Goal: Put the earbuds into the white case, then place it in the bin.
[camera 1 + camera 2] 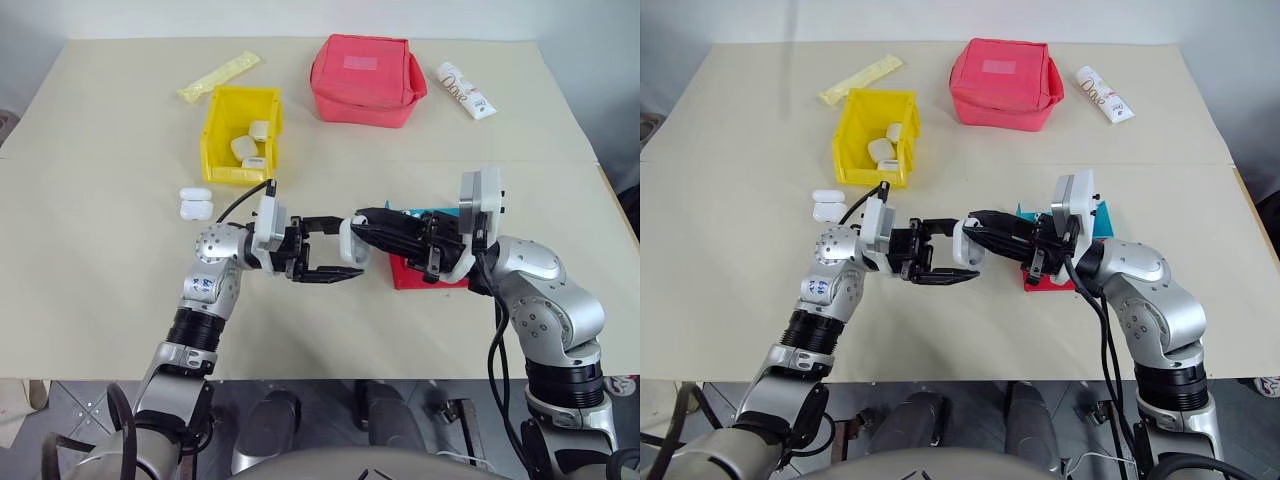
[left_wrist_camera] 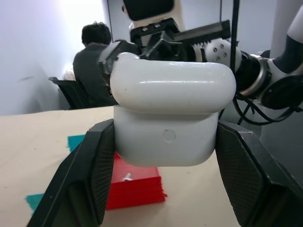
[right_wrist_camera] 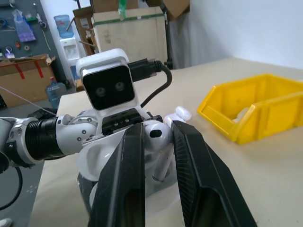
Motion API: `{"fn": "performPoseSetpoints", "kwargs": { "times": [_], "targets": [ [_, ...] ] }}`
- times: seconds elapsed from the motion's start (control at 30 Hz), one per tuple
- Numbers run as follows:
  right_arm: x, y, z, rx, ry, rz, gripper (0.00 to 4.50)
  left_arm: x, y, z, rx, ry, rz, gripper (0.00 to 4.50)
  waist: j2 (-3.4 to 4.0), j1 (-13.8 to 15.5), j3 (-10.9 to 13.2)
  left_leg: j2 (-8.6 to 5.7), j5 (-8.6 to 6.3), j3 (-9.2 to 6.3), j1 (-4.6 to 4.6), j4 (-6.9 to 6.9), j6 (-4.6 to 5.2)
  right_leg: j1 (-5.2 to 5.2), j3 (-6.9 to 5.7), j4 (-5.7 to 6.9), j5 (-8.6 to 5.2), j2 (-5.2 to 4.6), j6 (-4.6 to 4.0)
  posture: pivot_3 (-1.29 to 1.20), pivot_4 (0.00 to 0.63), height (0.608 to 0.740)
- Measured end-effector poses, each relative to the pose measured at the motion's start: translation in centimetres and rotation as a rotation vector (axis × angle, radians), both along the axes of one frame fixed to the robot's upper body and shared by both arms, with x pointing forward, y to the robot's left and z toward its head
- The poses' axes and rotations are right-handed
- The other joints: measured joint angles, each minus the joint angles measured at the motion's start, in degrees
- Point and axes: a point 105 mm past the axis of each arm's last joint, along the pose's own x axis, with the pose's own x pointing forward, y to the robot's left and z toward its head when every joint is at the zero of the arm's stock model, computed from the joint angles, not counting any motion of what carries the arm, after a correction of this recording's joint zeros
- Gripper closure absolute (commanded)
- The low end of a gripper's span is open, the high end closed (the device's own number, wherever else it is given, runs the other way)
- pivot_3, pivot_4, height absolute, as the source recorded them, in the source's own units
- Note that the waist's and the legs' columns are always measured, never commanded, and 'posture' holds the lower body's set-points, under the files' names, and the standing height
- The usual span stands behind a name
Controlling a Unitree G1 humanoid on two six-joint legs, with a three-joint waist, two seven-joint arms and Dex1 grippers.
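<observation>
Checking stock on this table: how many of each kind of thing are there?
Cases: 5
Earbuds: 2
Bin: 1
Pouch: 1
Tube: 1
Packet: 1
Trays: 2
Total: 13

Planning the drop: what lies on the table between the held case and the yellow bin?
Bare tabletop, as the left eye view shows. The white case is in the left gripper; the bin is beyond.
</observation>
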Motion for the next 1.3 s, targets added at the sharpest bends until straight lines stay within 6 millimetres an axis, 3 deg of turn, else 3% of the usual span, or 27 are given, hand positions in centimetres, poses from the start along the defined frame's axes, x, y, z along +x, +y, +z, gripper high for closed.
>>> {"fn": "performPoseSetpoints", "kwargs": {
  "times": [0.5, 1.3],
  "targets": [
    [0.2, 1.1, -0.9, 0.004, -0.042, 0.019, 4.03, -0.7, 0.4, -0.8, -0.037, 0.106, -0.059, 1.72, 0.0, -1.0, 0.0, 0.02, 0.0, -0.02, 0.0, -0.02, -0.01, -0.02, -0.01, 0.01, -0.01, 0.03, -0.01, 0.0, 0.15, 0.74],
    [0.9, 1.4, -0.9, 0.137, -0.11, -0.005, 4.03, -0.4, 0.1, 0.0, -0.109, 0.133, -0.035, 1.72, 0.01, -1.0, 0.0, 0.01, -0.01, -0.02, 0.0, -0.01, -0.02, -0.02, -0.01, 0.02, -0.01, 0.04, -0.02, 0.0, 0.15, 0.74]
  ]
}}
